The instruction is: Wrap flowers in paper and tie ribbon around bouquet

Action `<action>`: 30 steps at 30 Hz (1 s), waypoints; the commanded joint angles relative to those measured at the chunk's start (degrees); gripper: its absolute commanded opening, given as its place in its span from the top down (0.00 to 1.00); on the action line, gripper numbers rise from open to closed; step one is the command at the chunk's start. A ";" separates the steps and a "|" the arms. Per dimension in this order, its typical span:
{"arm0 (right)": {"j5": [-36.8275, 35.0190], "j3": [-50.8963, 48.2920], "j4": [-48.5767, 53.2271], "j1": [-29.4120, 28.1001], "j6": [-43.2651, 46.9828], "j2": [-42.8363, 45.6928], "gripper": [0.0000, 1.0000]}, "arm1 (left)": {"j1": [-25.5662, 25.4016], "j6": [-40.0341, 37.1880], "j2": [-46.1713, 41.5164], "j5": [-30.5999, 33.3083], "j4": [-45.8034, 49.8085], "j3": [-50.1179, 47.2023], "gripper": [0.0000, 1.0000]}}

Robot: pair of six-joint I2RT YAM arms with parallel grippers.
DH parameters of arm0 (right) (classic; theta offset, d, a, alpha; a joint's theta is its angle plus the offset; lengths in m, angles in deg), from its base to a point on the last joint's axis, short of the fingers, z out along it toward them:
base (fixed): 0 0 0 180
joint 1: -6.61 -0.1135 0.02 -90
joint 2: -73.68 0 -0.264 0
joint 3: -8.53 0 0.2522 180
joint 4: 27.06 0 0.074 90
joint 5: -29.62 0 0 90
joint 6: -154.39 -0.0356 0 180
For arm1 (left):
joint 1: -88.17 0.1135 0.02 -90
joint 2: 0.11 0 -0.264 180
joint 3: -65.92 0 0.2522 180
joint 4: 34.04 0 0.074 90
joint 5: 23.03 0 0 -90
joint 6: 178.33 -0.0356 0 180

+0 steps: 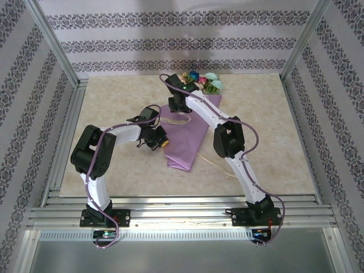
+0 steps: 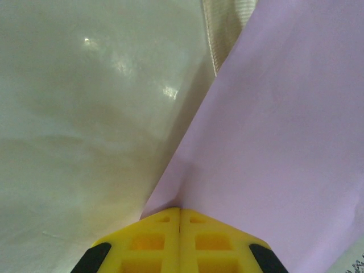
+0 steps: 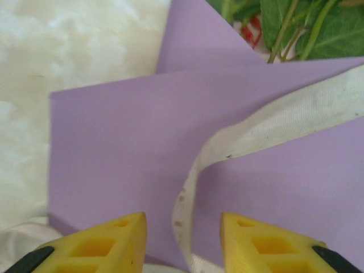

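Top view alone: the whole lay, with the flowers [image 1: 203,83] at the far end of the paper [image 1: 190,139] and both arms bent in over the table [image 1: 273,142].
Left wrist alone: the left gripper [image 2: 180,222] was closed, its yellow fingers meeting on a raised fold at the paper's edge. A strip of ribbon [image 2: 219,28] showed ahead of it, past the fold.
Right wrist alone: the right gripper [image 3: 182,223] stood with its fingers apart, holding nothing. The ribbon lay between them on the paper and curved off to the right.
Long axis: the bundle ran from near-left to far-right in the top view — blooms pointing away from the arm bases, narrow end toward them.
Paper to left gripper: touching the fingertips, spreading ahead and to its right.
Flowers to right gripper: green leaves and stems lay just ahead and to its right, and paper lay under the fingers.
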 commanded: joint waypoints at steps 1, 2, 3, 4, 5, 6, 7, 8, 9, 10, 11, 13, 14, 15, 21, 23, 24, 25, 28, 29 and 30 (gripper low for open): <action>-0.41 1.71 2.12 0.90 0.18 -1.57 0.61 | 0.28 -0.86 -0.96 0.09 2.09 0.68 0.96; -0.38 2.06 2.32 1.05 0.13 -1.78 0.61 | 0.27 -0.88 -0.90 0.03 2.22 0.69 0.96; -0.25 2.33 2.33 1.07 0.11 -1.93 0.61 | 0.31 -0.88 -0.86 0.00 2.20 0.70 0.96; -0.22 2.54 2.38 1.19 0.08 -2.02 0.62 | 0.31 -0.87 -0.86 -0.11 2.22 0.68 0.96; -0.21 2.62 2.33 1.16 0.00 -2.06 0.66 | 0.30 -0.85 -0.82 -0.11 2.19 0.68 0.96; -0.09 2.58 2.22 1.29 -0.26 -1.97 0.74 | 0.25 -0.91 -0.82 -0.13 2.18 0.68 0.96; -0.07 2.56 2.27 1.36 -0.60 -1.89 0.82 | 0.27 -0.97 -0.86 -0.10 2.32 0.68 0.96; -0.04 2.24 2.10 1.50 -0.98 -1.67 0.88 | 0.23 -0.96 -0.80 -0.05 2.35 0.70 0.96; -0.07 1.84 2.07 1.75 -1.33 -1.18 0.93 | 0.28 -0.98 -0.81 -0.04 2.40 0.76 0.96; -0.27 1.20 1.84 1.85 -1.69 -0.54 0.96 | 0.31 -1.03 -0.80 -0.02 2.49 0.76 0.96; -0.89 -0.02 1.22 2.10 -2.19 0.65 1.00 | 0.31 -1.12 -0.82 -0.06 2.61 0.76 0.97; -2.47 -4.35 -1.50 2.45 -2.73 4.72 1.00 | 0.31 -1.00 -0.90 0.13 2.62 0.55 0.97; -3.63 -6.62 -2.85 2.54 -3.05 6.98 1.00 | 0.28 -0.96 -0.94 0.16 2.62 0.44 0.97; -5.55 -10.27 -4.56 2.65 -3.69 9.87 1.00 | 0.26 -0.86 -0.89 0.18 2.66 0.37 0.97; -13.27 -38.00 -17.40 5.10 -10.52 27.71 1.00 | 0.31 -0.22 -0.56 0.21 2.32 0.37 0.99; -12.44 -45.61 -20.11 7.13 -13.71 31.22 1.00 | 0.26 -0.22 -0.45 0.21 2.36 0.49 0.99; -10.88 -48.17 -20.05 8.58 -15.37 32.04 1.00 | 0.26 -0.20 -0.43 0.22 2.43 0.52 0.99; -8.51 -49.83 -19.54 10.15 -16.52 32.32 1.00 | 0.29 -0.33 -0.41 0.12 2.47 0.49 0.99; -0.24 -52.99 -18.74 14.15 -17.98 32.54 0.82 | 0.30 -0.47 -0.26 -0.30 2.47 0.41 0.99; 3.00 -53.54 -18.82 15.08 -17.23 32.69 0.68 | 0.31 -0.61 -0.23 -0.39 2.51 0.42 0.99; 4.69 -53.60 -17.18 15.93 -16.94 33.14 0.59 | 0.31 -0.65 -0.26 -0.65 2.59 0.33 0.99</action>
